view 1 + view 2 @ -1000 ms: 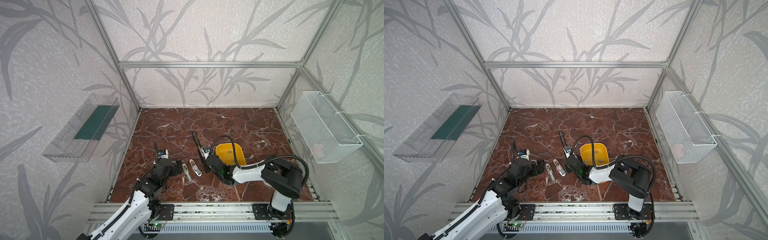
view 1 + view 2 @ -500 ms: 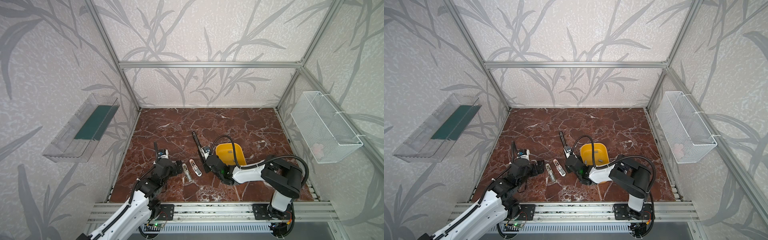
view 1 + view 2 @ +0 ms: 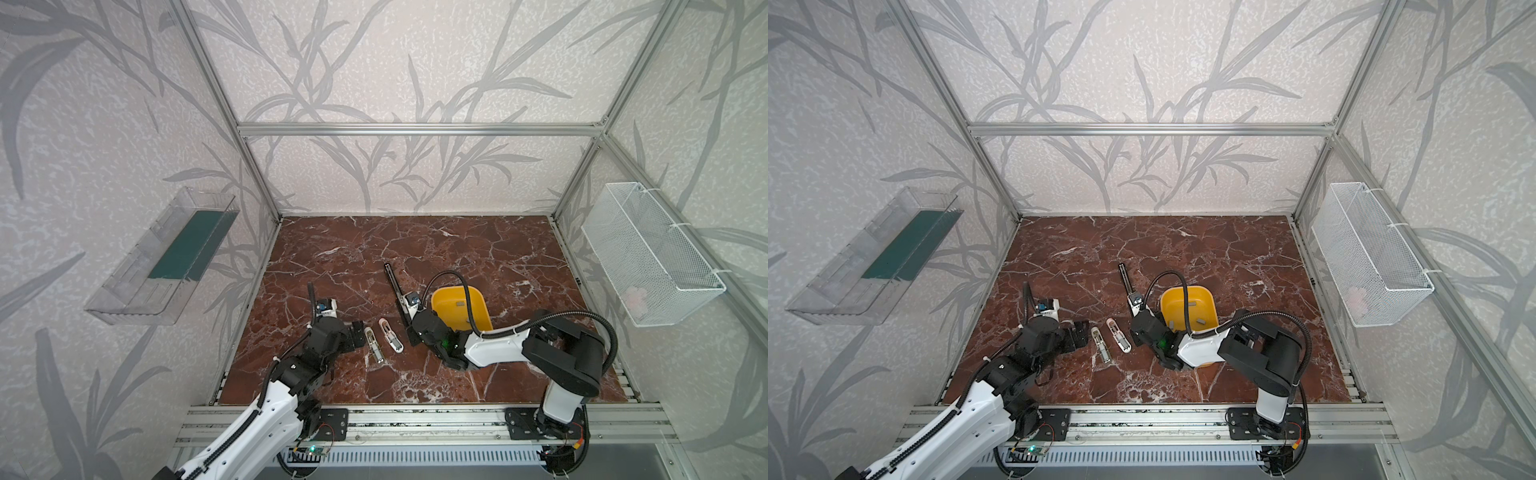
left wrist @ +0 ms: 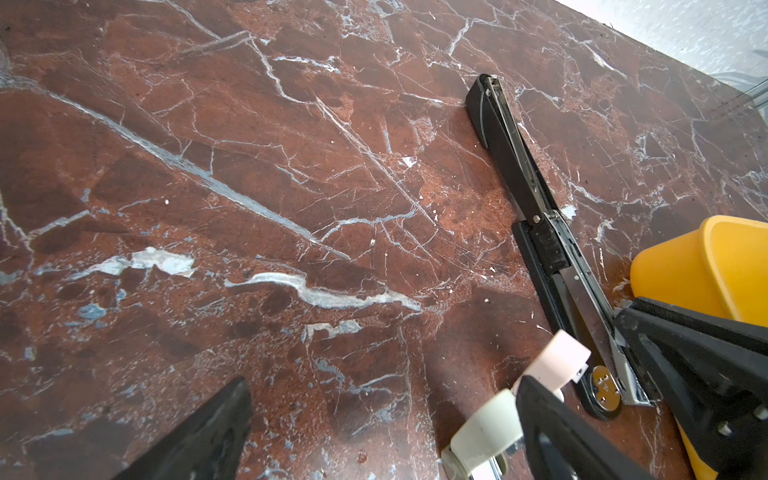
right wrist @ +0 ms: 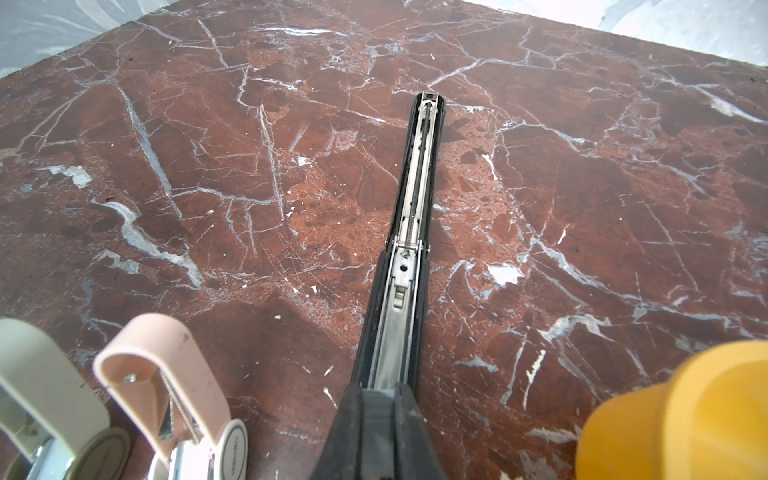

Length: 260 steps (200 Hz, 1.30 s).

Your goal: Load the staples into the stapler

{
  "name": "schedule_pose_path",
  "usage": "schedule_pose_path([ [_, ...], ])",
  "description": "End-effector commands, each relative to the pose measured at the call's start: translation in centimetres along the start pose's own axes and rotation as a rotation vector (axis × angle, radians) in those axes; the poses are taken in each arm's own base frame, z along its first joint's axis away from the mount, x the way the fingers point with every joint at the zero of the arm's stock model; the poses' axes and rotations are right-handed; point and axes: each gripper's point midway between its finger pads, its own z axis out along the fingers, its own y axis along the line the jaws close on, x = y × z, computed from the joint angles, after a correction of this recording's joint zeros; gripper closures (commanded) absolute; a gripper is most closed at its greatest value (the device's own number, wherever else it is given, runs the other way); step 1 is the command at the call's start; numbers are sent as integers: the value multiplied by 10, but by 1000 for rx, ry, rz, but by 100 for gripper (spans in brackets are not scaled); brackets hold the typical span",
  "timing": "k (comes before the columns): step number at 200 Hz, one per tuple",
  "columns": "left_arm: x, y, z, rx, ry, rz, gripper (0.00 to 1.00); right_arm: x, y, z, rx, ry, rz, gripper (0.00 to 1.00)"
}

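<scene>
Right hand (image 5: pixel 379 401) closed at open black stapler (image 5: pixel 419 187), left hand (image 3: pixel 358 333) open, writing on pink stapler (image 5: pixel 166 365) unreadable.

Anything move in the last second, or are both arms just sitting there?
Nothing visibly changed. The right hand stays shut at the near end of the open black stapler, and the left hand stays open beside the beige stapler.
</scene>
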Motion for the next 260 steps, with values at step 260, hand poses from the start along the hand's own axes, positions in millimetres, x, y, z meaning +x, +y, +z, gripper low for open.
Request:
schedule_pose_path([
  [260, -15, -8, -5, 20, -36, -15, 1, 10, 5, -15, -27, 54, -9, 100],
])
